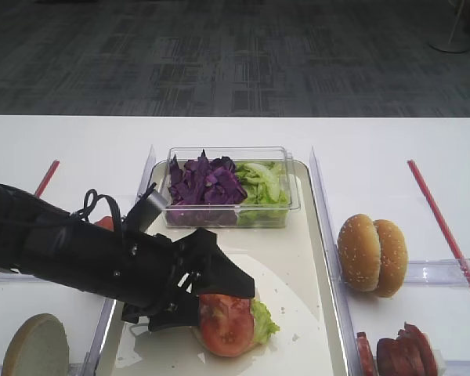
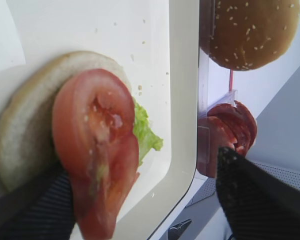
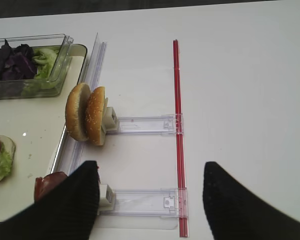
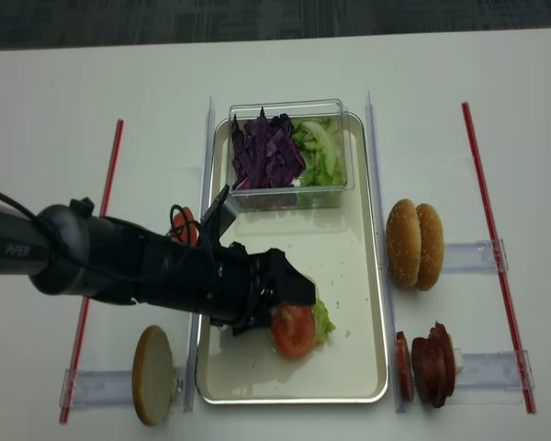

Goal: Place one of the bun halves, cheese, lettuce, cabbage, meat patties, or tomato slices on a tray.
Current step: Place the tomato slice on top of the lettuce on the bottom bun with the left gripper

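A bright-red tomato slice (image 1: 225, 325) (image 2: 95, 145) lies on a pale bun half (image 2: 25, 130) with a green lettuce leaf (image 2: 145, 132) under it, at the near end of the cream tray (image 1: 298, 258). My left gripper (image 1: 211, 301) (image 2: 142, 165) hangs low over this stack. It is open, its fingers wide apart, and the tomato slice rests beside one finger. In the right wrist view my right gripper (image 3: 151, 167) is open above the bare table, over a clear plastic rack (image 3: 145, 200). Dark meat patties (image 3: 47, 182) show beside its left finger.
A clear box (image 1: 227, 188) of purple cabbage (image 1: 204, 184) and lettuce (image 1: 262, 184) sits at the tray's far end. Two sesame bun halves (image 1: 372, 252) stand on edge right of the tray, patties (image 1: 399, 352) nearer. Another bun half (image 1: 35, 345) stands left. Red strips (image 1: 442, 227) mark the sides.
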